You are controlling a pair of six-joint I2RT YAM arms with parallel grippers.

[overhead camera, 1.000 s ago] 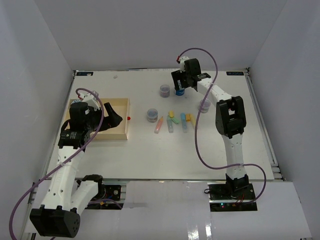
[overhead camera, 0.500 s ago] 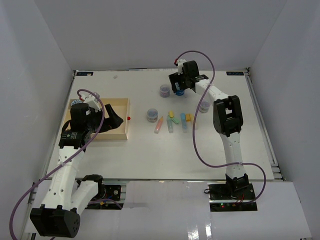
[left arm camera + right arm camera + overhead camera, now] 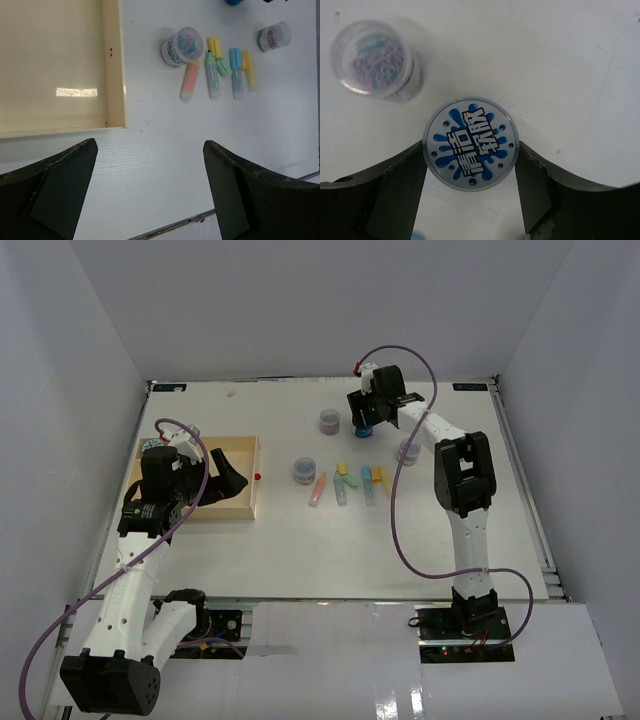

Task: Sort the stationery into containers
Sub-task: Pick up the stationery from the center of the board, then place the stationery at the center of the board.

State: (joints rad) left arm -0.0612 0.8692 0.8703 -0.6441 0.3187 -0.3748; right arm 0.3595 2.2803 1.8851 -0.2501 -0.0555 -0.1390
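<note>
Between the fingers of the right hand (image 3: pixel 470 155) sits the blue-lidded jar (image 3: pixel 471 142), pinched across its lid's round rim. It looks like a light, stiff plastic pot, smooth enough to slip or spin, so a hold across the widest part seems best. Just beside the hand stands a clear jar of paper clips (image 3: pixel 375 57), which calls for a straight lift; bare table (image 3: pixel 300 540) runs to the tray (image 3: pixel 252 475) well off, near which the left hand (image 3: pixel 149 150) hangs spread.

Between the right tool's (image 3: pixel 471 150) dark grey fingers (image 3: pixel 400 190), a small round jar (image 3: pixel 471 144) shows a white lid splashed blue, with black lettering. Up-left, a clear jar (image 3: pixel 374 58) holds pink-and-blue clips on the white surface (image 3: pixel 560 60).
</note>
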